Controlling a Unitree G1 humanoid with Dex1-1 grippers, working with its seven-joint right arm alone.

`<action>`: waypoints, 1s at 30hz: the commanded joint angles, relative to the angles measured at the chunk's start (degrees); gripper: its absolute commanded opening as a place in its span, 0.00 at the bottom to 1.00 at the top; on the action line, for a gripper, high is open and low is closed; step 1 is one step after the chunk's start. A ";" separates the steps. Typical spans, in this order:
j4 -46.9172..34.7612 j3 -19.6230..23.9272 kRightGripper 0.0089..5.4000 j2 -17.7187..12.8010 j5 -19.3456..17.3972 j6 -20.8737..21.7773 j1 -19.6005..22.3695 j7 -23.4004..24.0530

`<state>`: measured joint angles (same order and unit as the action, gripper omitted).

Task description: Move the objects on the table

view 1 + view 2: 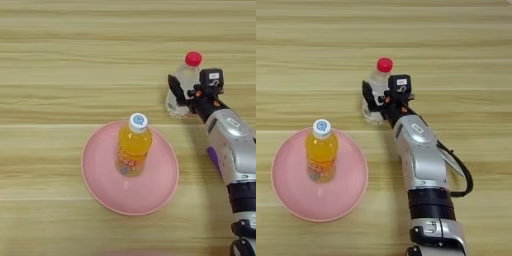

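Only the right eye view shows the forearm (418, 150) whole.

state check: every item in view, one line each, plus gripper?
orange bottle: upright, white cap on, standing on the plate.
clear bottle: upright on the table, red cap on, between the gripper's fingers.
plate: flat on the table, holding only the orange bottle.
gripper: fingers either side of the clear bottle, still closing on it.
table: carries the plate and the clear bottle.
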<state>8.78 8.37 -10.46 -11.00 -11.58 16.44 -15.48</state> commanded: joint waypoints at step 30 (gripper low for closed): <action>-30.92 -1.95 0.60 0.10 -2.77 -8.68 -13.20 -0.56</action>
<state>-17.59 6.11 -9.68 -12.68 -22.05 0.37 -16.46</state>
